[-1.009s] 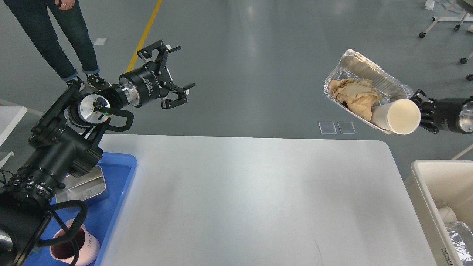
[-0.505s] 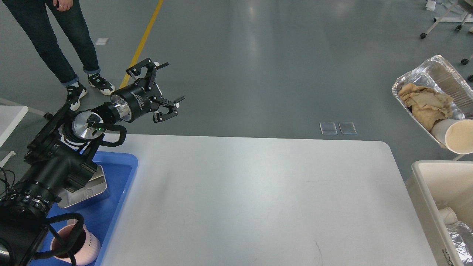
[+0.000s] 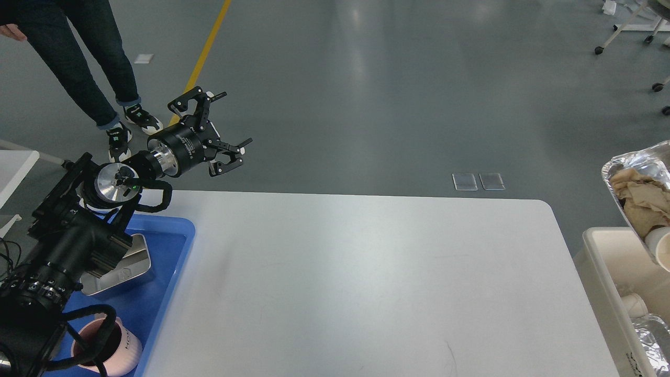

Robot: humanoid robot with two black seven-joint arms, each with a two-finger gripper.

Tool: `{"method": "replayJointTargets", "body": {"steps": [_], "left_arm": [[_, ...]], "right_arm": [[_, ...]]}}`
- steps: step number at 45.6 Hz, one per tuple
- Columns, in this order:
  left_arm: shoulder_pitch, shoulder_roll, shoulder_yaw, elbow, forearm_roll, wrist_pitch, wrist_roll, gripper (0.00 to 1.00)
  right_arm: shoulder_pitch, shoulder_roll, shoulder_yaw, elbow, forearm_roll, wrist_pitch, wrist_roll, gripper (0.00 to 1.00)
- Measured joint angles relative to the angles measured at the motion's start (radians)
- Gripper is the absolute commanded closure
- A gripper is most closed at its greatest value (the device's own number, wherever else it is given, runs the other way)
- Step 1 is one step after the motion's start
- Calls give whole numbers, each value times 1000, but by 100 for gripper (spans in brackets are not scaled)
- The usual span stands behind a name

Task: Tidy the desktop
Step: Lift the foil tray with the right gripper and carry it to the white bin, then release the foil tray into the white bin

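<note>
Closest to the camera, bottom left, there's a pink cup [image 3: 104, 350] standing upright in a blue tray [image 3: 162, 293], with a loop of the left arm's black cable draped over its rim. A bit further back in the same tray sits a shiny metal tin [image 3: 123, 267], partly covered by the arm. The tray rests on the left end of the desktop [image 3: 361, 283], the big matte white top with rounded corners that fills most of the lower view, with only a few faint scuffs showing on the rest of it. Off its right edge is a cream-white bin [image 3: 602, 277] with some crumpled foil [image 3: 651, 335] and a small white cup [image 3: 633, 305] down inside. Right above the bin, cut off by the frame edge, hangs a foil tray [image 3: 625, 166] with crumpled brown paper [image 3: 641, 201] in it and a sliver of a paper cup [image 3: 660, 242]; the right gripper itself is out of frame. Further back, the left gripper [image 3: 227, 121] hovers above the floor just beyond the desk's far left corner, fingers spread wide, nothing in them. Beyond that is grey floor with a yellow line [image 3: 201, 60], two small clear plates [image 3: 478, 181], and a person's legs [image 3: 89, 63] in jeans and sneakers top left.
</note>
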State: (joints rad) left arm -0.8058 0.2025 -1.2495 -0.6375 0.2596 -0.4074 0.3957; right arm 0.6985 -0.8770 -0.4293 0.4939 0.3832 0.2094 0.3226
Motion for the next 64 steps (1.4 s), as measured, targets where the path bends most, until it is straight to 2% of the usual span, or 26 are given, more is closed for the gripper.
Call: {"method": "replayJointTargets", "body": {"steps": [21,31,49,64], "left_arm": [[18,5,-6,1,0,-1,0,0],[34,22,-35,1,-6,-2,-6,0],[126,40,-290,1,-82,-3,-17,0],[149,27,-318,5,-103,-5,-17,0]], "right_arm": [[-175,6,64,50,62,-162,1,100],[-225,7,101,52,75,-184,1,100],[-239,3,106,52,77,-192,1,100],[-241,5,109,51,76,-203,1,100]]}}
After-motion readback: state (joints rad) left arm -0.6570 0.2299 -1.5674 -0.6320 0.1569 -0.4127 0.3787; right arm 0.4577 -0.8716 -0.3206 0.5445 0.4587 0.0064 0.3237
